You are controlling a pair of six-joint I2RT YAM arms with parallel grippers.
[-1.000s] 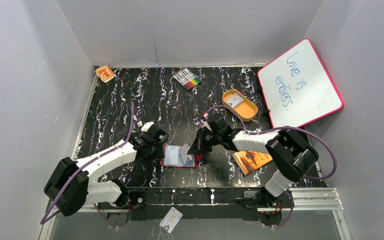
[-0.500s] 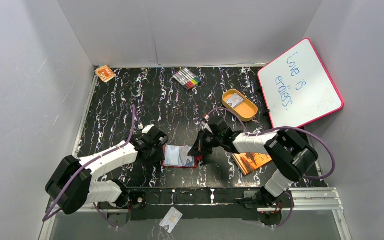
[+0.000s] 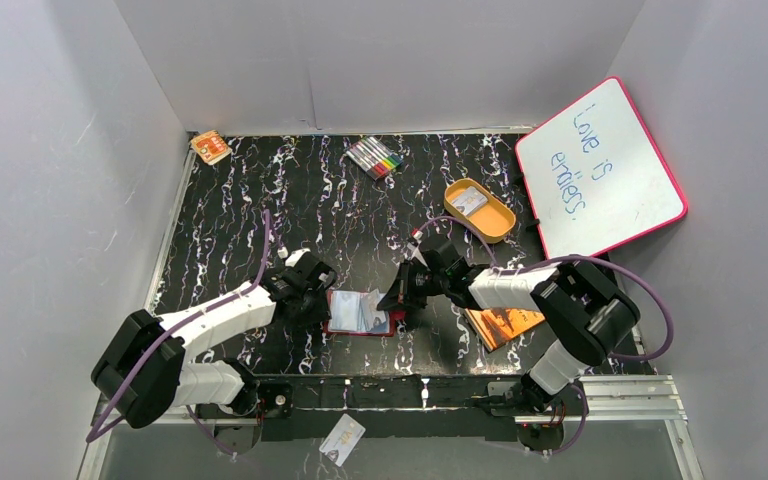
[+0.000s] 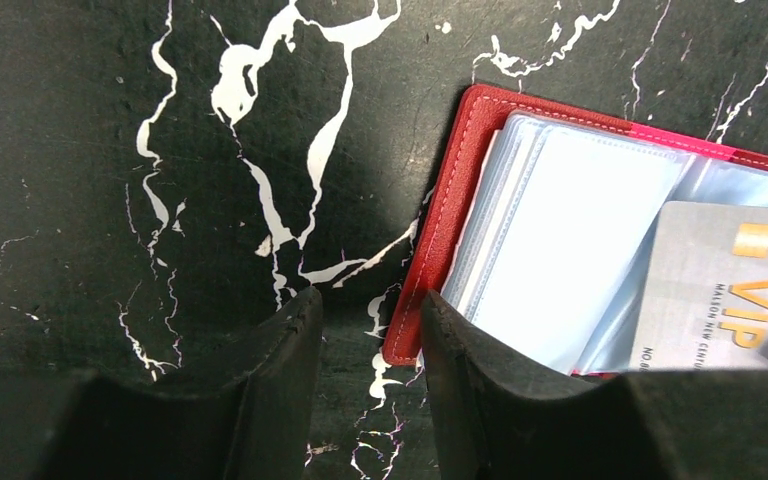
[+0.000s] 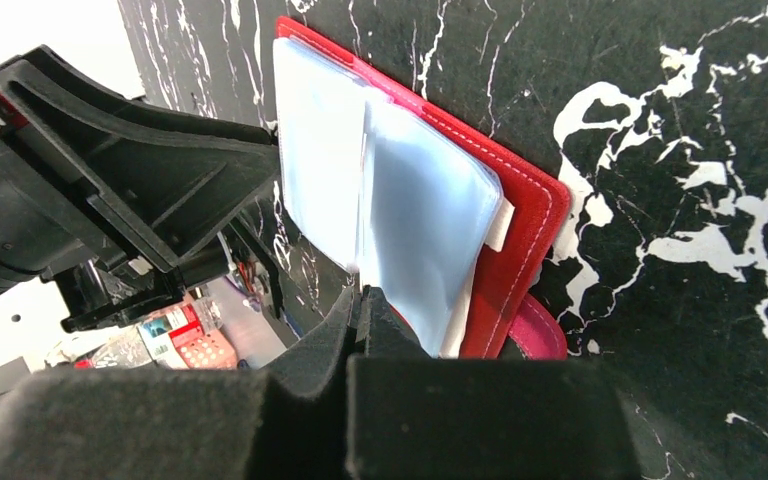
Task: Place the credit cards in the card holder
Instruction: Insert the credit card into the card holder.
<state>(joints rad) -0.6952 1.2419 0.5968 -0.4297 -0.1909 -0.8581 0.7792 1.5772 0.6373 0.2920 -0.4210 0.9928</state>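
Cards are the business here, and one of them is still in the right gripper. A second ago a pale card stood tilted up out of the open card holder (image 4: 450, 190); now this VIP card (image 4: 725, 290) is still held tilted over the clear sleeves. The right gripper (image 5: 360, 310) has hardly moved. Its claw is clenched on the VIP card, the tips just touching a sleeve. The left gripper (image 4: 370, 310) has narrowed slightly but stays released. Bare table shows between its jaws, and one finger rests against the holder's red corner, which looks to me like steadying. The holder lies spread open close to the near edge, about midway along it, between the two grippers. I cannot tell whether the card is truly inside a pocket or only held on top, so I would call this one nearly placed, not finished. Another card (image 3: 469, 200) sits in the orange tray (image 3: 500, 222) toward the right edge. One more card (image 3: 342, 438) lies beyond the near edge, down by the arm bases. The card reads "VIP" in gold beside a gold chip, with small print starting "MALSON NEW CENTUR". The whiteboard (image 3: 600, 165) at the right edge says "Love is endless."
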